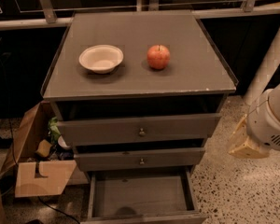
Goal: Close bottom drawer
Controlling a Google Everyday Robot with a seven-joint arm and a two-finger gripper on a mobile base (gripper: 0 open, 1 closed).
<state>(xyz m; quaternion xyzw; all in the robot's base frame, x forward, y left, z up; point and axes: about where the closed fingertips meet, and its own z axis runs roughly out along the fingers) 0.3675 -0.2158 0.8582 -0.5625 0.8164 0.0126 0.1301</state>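
Note:
The bottom drawer [140,196] of the grey-brown cabinet stands pulled far out, its flat wooden floor bare and its front at the picture's lower edge; its knob is out of view. The middle drawer [141,158] and the top drawer [140,129] above it are each pulled out a little, brass knobs showing. My gripper [245,144] hangs at the right of the cabinet, at about middle-drawer height, apart from every drawer, below the white wrist [270,120].
A white bowl [101,58] and a red apple [158,56] sit on the cabinet top [196,73]. An open cardboard box [37,171] with clutter lies on the floor at the left. Speckled floor [242,190] lies at the right. A pale post [270,55] rises behind the arm.

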